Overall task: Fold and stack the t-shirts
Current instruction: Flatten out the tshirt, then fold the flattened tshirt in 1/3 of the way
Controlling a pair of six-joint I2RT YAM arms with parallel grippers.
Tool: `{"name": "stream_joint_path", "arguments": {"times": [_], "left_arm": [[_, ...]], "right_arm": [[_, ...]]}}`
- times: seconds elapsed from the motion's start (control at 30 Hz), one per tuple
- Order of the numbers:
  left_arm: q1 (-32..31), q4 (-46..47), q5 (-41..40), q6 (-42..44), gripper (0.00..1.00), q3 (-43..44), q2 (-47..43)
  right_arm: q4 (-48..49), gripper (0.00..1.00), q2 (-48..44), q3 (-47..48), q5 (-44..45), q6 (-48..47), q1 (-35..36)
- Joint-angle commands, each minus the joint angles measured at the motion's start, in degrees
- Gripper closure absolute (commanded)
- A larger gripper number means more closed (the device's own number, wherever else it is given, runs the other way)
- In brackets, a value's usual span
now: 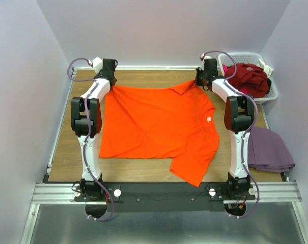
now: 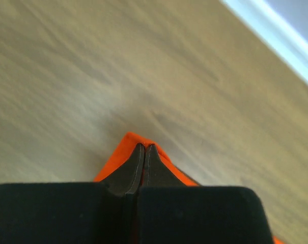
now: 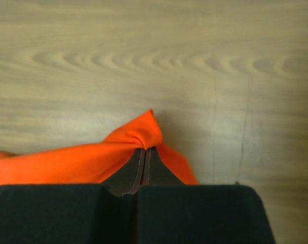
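- Orange t-shirt (image 1: 154, 127): lies spread nearly flat across the middle of the wooden table (image 1: 138, 172) in the overhead view. Its white neck label (image 1: 208, 120) sits toward the right, and one sleeve trails down to the bottom edge of the table.
- Handling, as a judgement: thin, light, limp cloth. It will sag and crease wherever it is unsupported and may drag on the wood, so it wants two holds at once. Corners and seams are the surest places to pinch.
- Left gripper (image 2: 145, 152): at the upper left of the shirt, jaws pressed together on a small point of orange cloth, low over the table.
- Right gripper (image 3: 145, 152): at the upper right of the shirt, jaws likewise closed on a bunched fold of orange fabric, seemingly the far sleeve or shoulder.
- White slatted basket (image 1: 274, 94): upper right corner of the overhead view, just beside the right arm. It holds a crumpled dark red t-shirt (image 1: 250, 76) and a bit of pink cloth (image 1: 226, 69).
- Mauve-purple t-shirt (image 1: 268, 148): folded, at the right edge of the table, apart from the orange one.
- In the way: nothing lies on the orange shirt. The trailing lower sleeve and the right arm's closeness to the basket look like the likeliest snags.
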Motion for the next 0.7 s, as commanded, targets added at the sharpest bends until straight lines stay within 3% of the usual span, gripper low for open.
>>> {"name": "stream_joint_path", "arguments": {"times": [0.0, 0.13, 0.5, 0.67], "left_arm": [[2.2, 4.7, 2.9, 3.3, 1.0, 8.9, 4.1], [3.0, 4.9, 6.0, 4.7, 1.0, 14.5, 7.8], [3.8, 8.9, 10.2, 5.6, 1.0, 14.5, 10.4], [4.5, 10.0, 10.9, 5.8, 1.0, 14.5, 9.6]], "right_arm": [[3.0, 0.99, 4.9, 9.9, -0.4, 1.9, -0.3], [2.9, 0.99, 7.9, 14.2, -0.6, 2.0, -0.2], [2.8, 0.99, 12.9, 22.7, 0.3, 1.4, -0.2], [2.8, 0.99, 12.2, 21.6, 0.5, 1.6, -0.2]]}}
